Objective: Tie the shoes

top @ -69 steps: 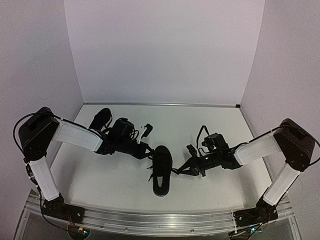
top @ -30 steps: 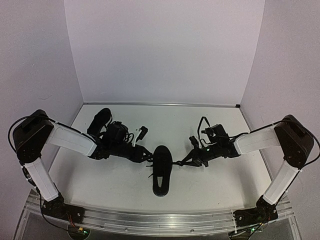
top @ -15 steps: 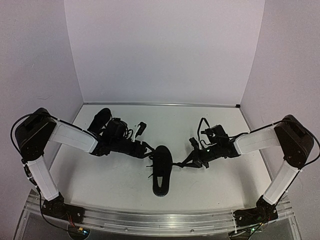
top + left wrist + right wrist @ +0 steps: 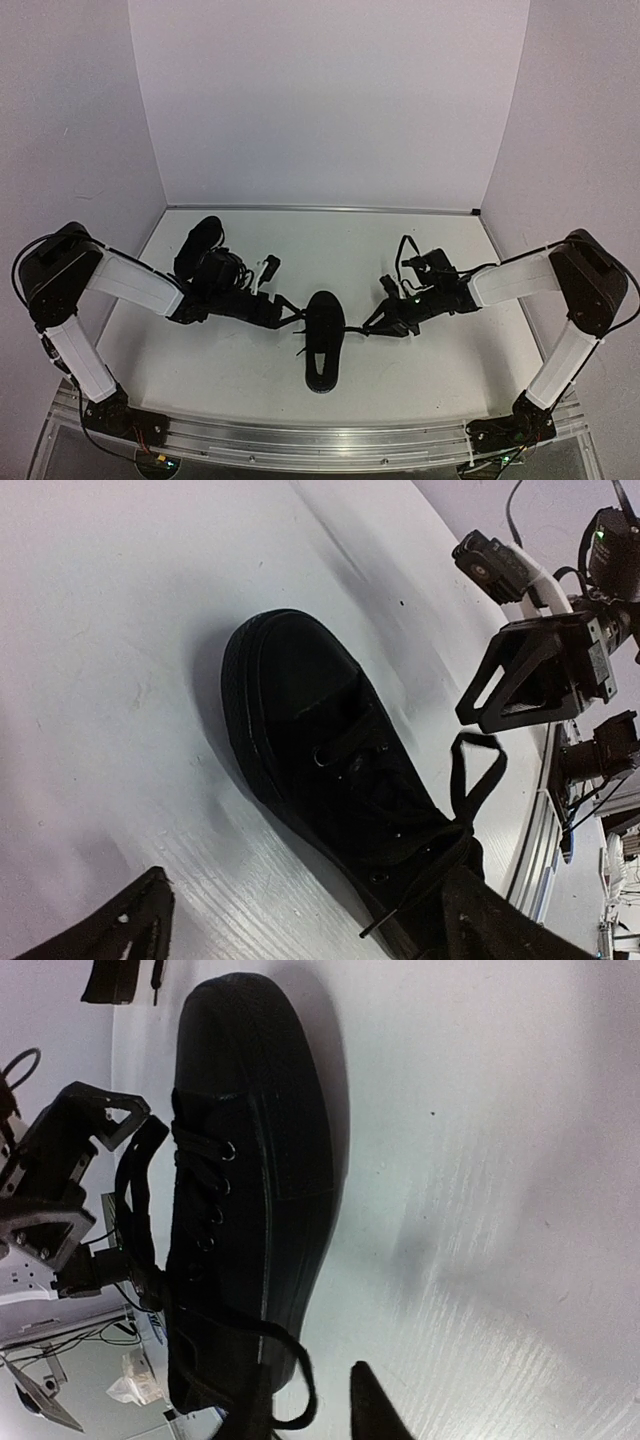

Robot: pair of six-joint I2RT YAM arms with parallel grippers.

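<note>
One black shoe (image 4: pixel 323 345) lies in the middle of the table, toe towards the back wall. The other shoe (image 4: pixel 200 243) sits at the back left, partly behind my left arm. My left gripper (image 4: pixel 288 312) is open just left of the middle shoe. In the left wrist view its fingers (image 4: pixel 120 930) stand wide apart around the shoe (image 4: pixel 330 760), holding nothing, and a lace loop (image 4: pixel 478 772) sticks out on the far side. My right gripper (image 4: pixel 368 328) is just right of the shoe, open. A slack lace loop (image 4: pixel 305 1392) hangs between its fingertips (image 4: pixel 375 1410), beside the shoe (image 4: pixel 250 1180).
White walls close the table at the back and on both sides. An aluminium rail (image 4: pixel 300 440) with both arm bases runs along the near edge. A black cable (image 4: pixel 403 252) loops above my right wrist. White tabletop (image 4: pixel 330 250) stretches behind the middle shoe.
Both grippers have opened and let go of the laces. My left arm has drawn back a little to the left. The right arm and the shoe have stayed where they were.
</note>
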